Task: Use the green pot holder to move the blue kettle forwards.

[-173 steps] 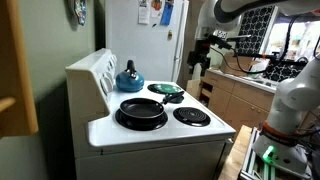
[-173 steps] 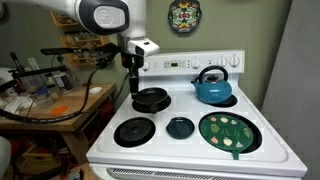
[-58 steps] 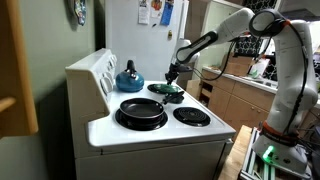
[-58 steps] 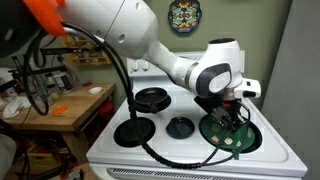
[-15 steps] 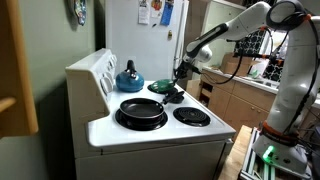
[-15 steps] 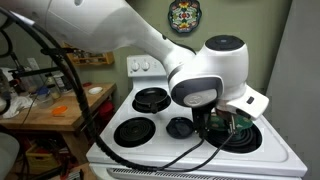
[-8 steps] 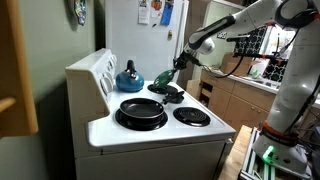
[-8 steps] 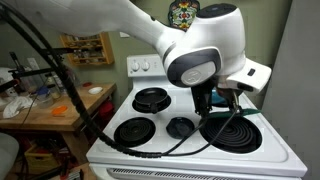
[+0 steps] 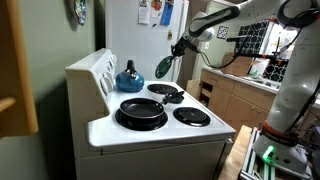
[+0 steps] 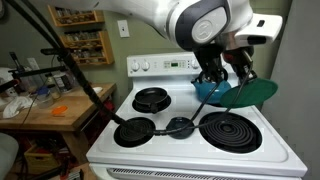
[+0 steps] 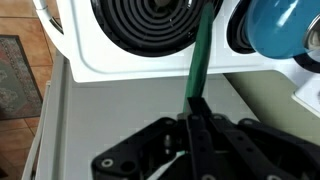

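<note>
My gripper [image 9: 177, 47] is shut on the edge of the green pot holder [image 9: 163, 67], which hangs stiffly at an angle from it in the air above the stove. In an exterior view the pot holder [image 10: 250, 93] hangs in front of the blue kettle [image 10: 206, 89] and hides part of it. The kettle [image 9: 128, 76] stands on the back burner near the control panel. In the wrist view the pot holder [image 11: 198, 62] shows edge-on as a green strip running from my gripper [image 11: 195, 108], and the kettle [image 11: 283, 24] is at the top right.
A black frying pan [image 9: 141, 110] sits on a burner [image 10: 152, 98] beside the kettle. The large coil burner [image 10: 234, 130] lies bare in front of the kettle. Black cables [image 10: 110, 112] drape across the stove's front. A fridge [image 9: 150, 40] stands behind.
The gripper has risen from the large front burner with the pot holder in it, lifting it off the coil and carrying it up toward the kettle.
</note>
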`<action>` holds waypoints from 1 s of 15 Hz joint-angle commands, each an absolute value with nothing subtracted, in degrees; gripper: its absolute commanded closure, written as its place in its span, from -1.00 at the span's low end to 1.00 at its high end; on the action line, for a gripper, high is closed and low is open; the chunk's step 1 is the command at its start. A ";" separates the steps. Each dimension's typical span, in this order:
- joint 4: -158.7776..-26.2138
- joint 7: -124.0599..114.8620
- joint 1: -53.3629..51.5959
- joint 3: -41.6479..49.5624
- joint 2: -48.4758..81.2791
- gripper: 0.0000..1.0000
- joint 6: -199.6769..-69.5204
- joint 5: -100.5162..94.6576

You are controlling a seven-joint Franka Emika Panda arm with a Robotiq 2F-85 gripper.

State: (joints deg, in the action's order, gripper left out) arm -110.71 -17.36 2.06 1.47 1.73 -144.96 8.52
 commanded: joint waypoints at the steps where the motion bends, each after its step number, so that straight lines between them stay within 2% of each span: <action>1: -105.37 -18.50 1.00 0.93 2.72 0.99 -141.19 5.53; 10: -103.76 -17.77 0.29 0.52 2.46 0.99 -141.74 3.16; 15: -103.29 -16.17 -0.35 -0.71 -0.39 0.99 -143.79 10.46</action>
